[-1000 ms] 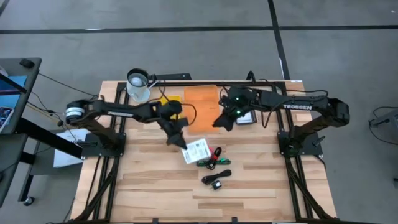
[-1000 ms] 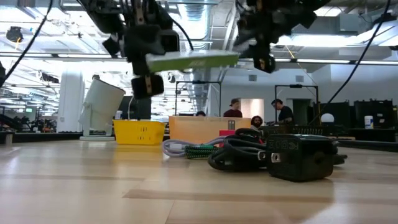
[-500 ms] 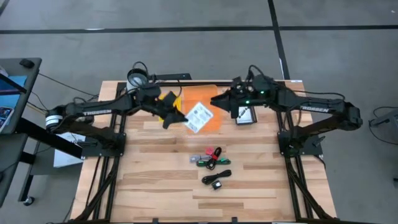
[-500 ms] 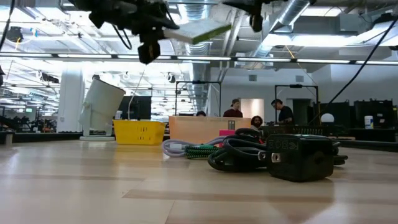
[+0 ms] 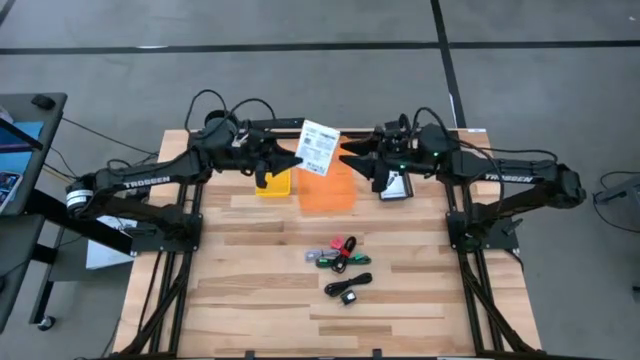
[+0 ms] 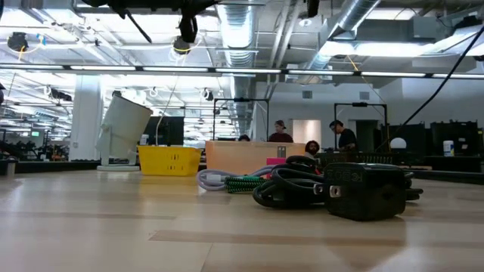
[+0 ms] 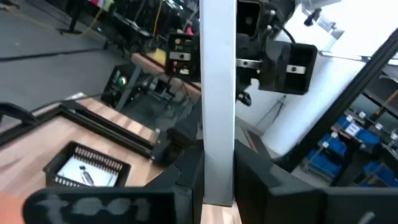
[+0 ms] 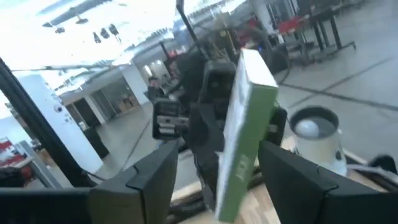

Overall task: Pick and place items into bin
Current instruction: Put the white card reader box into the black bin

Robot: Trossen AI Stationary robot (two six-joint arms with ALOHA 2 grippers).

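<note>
My left gripper is shut on the white card with printed labels, held high over the orange bin. My right gripper is open and faces it from the table's right. Its fingers stand just short of the card's green-edged free end. Black and green cables, a red-pink piece and a small black block lie on the table's middle. My left gripper pinches the card between its two fingers at the card's left end. The fingers come level from the table's left. The card is lifted clear, standing on edge and tilted, above the orange bin.
A yellow bin sits left of the orange bin at the far side. A dark tray lies under the right arm. A white tilted container stands at the far left. People stand in the room behind. Bare wood lies toward the near edge.
My left gripper has carried the card up from above the table's middle toward the far edge, to over the orange bin, and the card has turned from lying flat to standing on edge. My right gripper has risen and swung toward the card.
</note>
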